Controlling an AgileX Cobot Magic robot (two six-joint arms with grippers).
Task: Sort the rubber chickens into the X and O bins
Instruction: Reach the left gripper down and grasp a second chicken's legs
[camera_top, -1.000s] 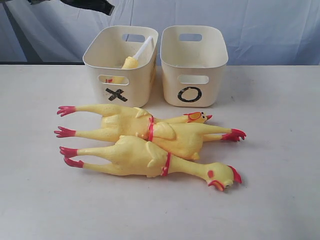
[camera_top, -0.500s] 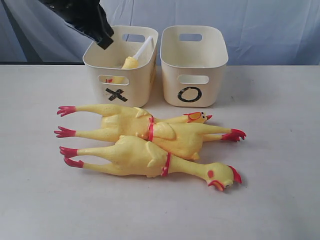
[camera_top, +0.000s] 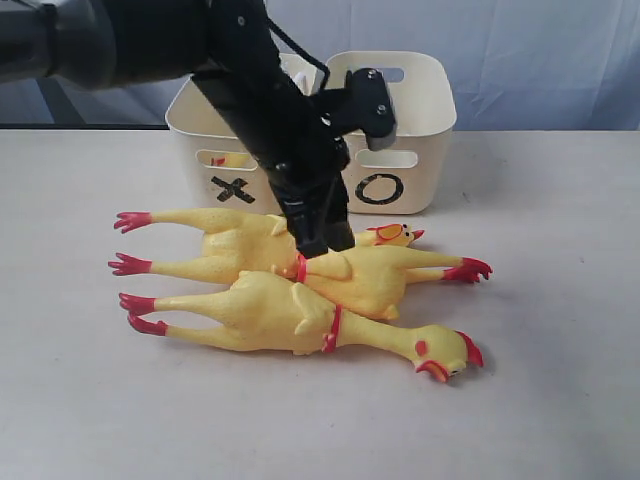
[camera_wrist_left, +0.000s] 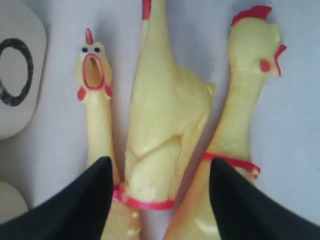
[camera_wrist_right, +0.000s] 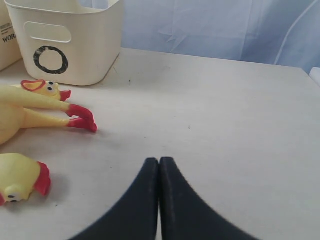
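**Three chickens** (camera_top: 270, 315) lie side by side on the worktop (camera_top: 540, 400), in front of the X bin (camera_top: 195, 140) and the O bin (camera_top: 420, 150), two bins in all. In the exterior view the back chicken (camera_top: 235, 235) and front chicken (camera_top: 385, 338) have their heads to the right. The middle chicken (camera_top: 370, 275) is reversed, its feet near the back one's head. All three touch.

The left gripper (camera_wrist_left: 159, 165) hangs over the middle chicken, its fingers (camera_wrist_left: 95, 195) spread either side of the body near the red neck band (camera_wrist_left: 145, 202). We cannot tell whether they touch it. The right gripper (camera_wrist_right: 159, 165) is well apart over bare worktop, fingers pressed together and holding nothing.

We judge the chickens light, soft and floppy. Held by one end they would dangle, so the thick mid-body offers the best hold. Touching neighbours may drag along.
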